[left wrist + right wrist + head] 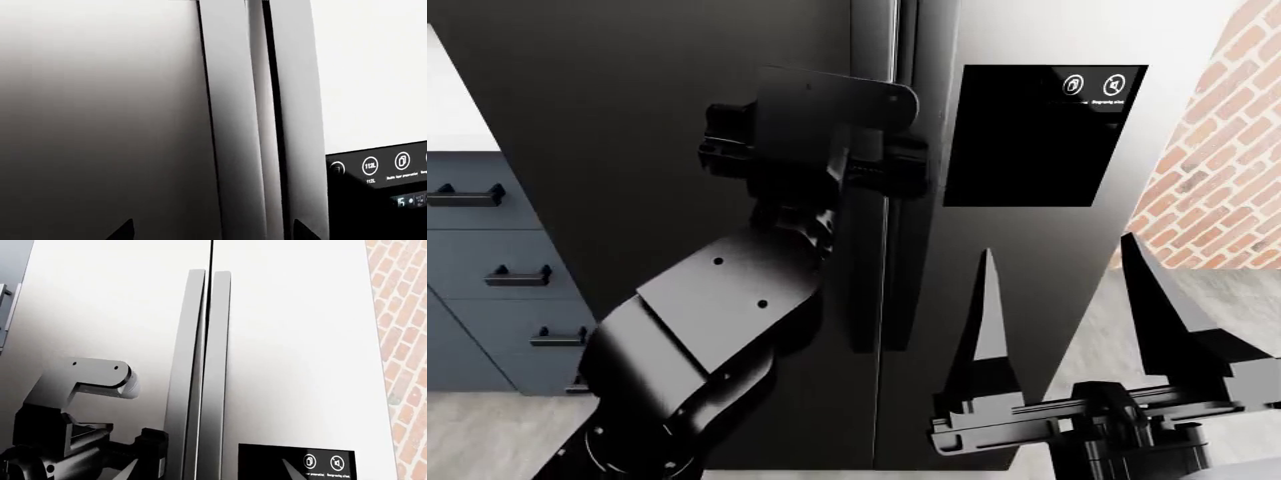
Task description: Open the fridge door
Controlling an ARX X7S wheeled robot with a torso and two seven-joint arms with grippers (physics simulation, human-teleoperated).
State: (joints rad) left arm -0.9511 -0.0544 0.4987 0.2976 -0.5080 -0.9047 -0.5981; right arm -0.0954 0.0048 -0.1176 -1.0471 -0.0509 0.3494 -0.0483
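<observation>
In the left wrist view the fridge door (100, 125) fills the frame from the centre out to 9 o'clock as a plain glossy panel. Its long bar handle (230, 125) runs upright near the centre. Just beside it stands the handle of the twin door (300, 115), with a dark gap between the two. At 4 o'clock is the display panel (383, 195) with small white icons. Two dark fingertips (123, 231) show at the lower edge, one on each side of the door handle and well apart, so the left gripper stands open around the bar without touching it.

In the head view the fridge door (654, 110) takes the area from 9 to 12 o'clock. Its handle (872, 300) hangs at the centre. The left gripper (888, 165) is at the handle, a little above the centre, with the left arm (694, 340) rising from 7 o'clock. The display panel (1028, 140) sits at 1 o'clock. Drawers (487, 270) with short black handles stand at 9 o'clock, and a brick wall (1214, 170) at 3 o'clock. The right gripper (1068, 300) is at 5 o'clock with its two pointed fingers spread, holding nothing.

In the right wrist view the fridge door (100, 305) lies from 9 to 11 o'clock, and both handles (193, 365) stand side by side at the centre. The left gripper (143, 455) is at 7 o'clock, close to the door handle. The display panel (293, 462) is at 5 o'clock, the brick wall (400, 340) at 3 o'clock.
</observation>
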